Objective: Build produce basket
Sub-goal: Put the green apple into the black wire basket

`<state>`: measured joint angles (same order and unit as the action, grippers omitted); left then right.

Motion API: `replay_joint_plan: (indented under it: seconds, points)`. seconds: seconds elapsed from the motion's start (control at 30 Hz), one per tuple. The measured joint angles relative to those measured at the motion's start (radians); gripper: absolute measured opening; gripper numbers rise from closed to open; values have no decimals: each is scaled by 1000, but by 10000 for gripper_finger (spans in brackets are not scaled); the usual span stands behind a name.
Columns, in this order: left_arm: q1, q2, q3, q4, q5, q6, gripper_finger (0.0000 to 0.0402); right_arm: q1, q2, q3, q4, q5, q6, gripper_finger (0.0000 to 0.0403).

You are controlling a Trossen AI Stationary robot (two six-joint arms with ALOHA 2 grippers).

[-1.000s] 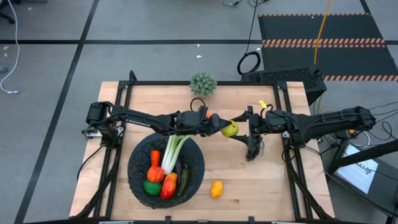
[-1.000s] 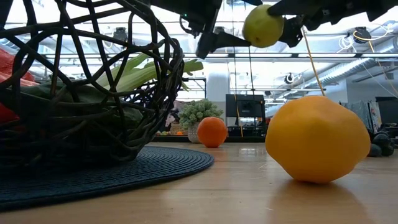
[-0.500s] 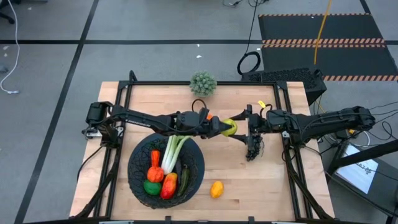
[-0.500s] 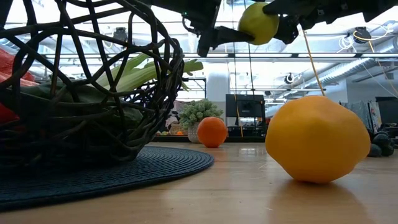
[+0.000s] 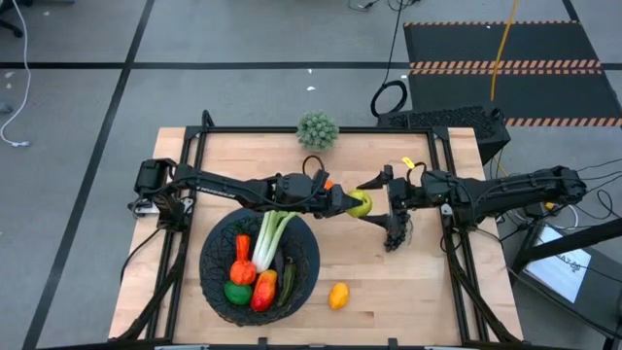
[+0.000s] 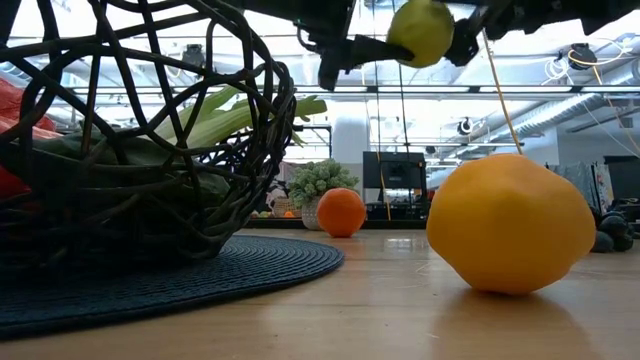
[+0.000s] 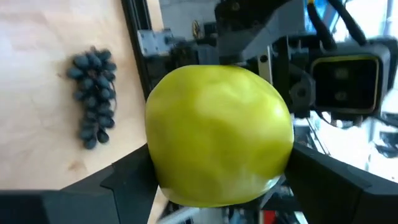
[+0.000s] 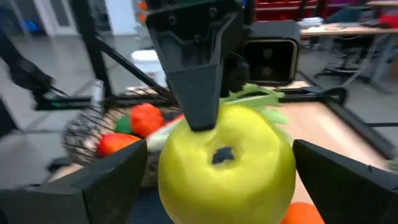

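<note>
A yellow-green apple (image 5: 361,203) hangs in the air between the two arms, above the middle of the table. My left gripper (image 5: 352,202) reaches in from the left and is closing on it. My right gripper (image 5: 374,199) faces it from the right, open, with a finger standing on either side of the apple (image 8: 227,165). The black mesh basket (image 5: 209,248) sits at the near left on a dark mat and holds celery (image 5: 272,233), a carrot (image 5: 242,248), a tomato (image 5: 243,272), a mango (image 5: 263,290), a lime (image 5: 236,292) and a cucumber (image 5: 288,280). My left gripper is about to pinch the apple between its two fingers, coming level from the table's left. One finger (image 8: 193,93) lies over the apple's stem end (image 8: 214,146); the other is hidden behind the fruit. The apple (image 6: 420,32) is lifted clear, high above the table.
Purple grapes (image 5: 394,233) lie on the table just below the right gripper. An orange-yellow lemon (image 5: 337,295) lies near the front edge, right of the basket. An orange (image 6: 341,212) sits behind the left arm. The spiky ball plant (image 5: 317,128) stands at the far edge.
My left gripper has moved toward the table's right, up to the apple that the right gripper held, and is closing on it. The apple has stayed almost in place in the air. The right gripper's fingers now stand apart from the fruit.
</note>
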<state>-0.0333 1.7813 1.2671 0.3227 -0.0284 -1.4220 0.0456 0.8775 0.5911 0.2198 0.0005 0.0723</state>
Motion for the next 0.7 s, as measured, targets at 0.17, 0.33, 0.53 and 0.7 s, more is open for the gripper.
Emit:
replay_joint_plan:
  seconds: [0.17, 0.33, 0.53, 0.7]
  points:
    - [14, 0, 0, 71, 82, 0, 304, 2, -36, 0, -7, -6, 66, 393]
    - [19, -1, 1, 128, 173, 0, 291, 0, -118, 0, 5, -5, 102, 398]
    - [12, -5, 1, 171, 252, -5, 297, 0, -235, 0, 64, -3, 151, 397]
    - [6, -56, 8, 160, 257, 40, 292, 0, -310, 0, 59, 21, 151, 396]
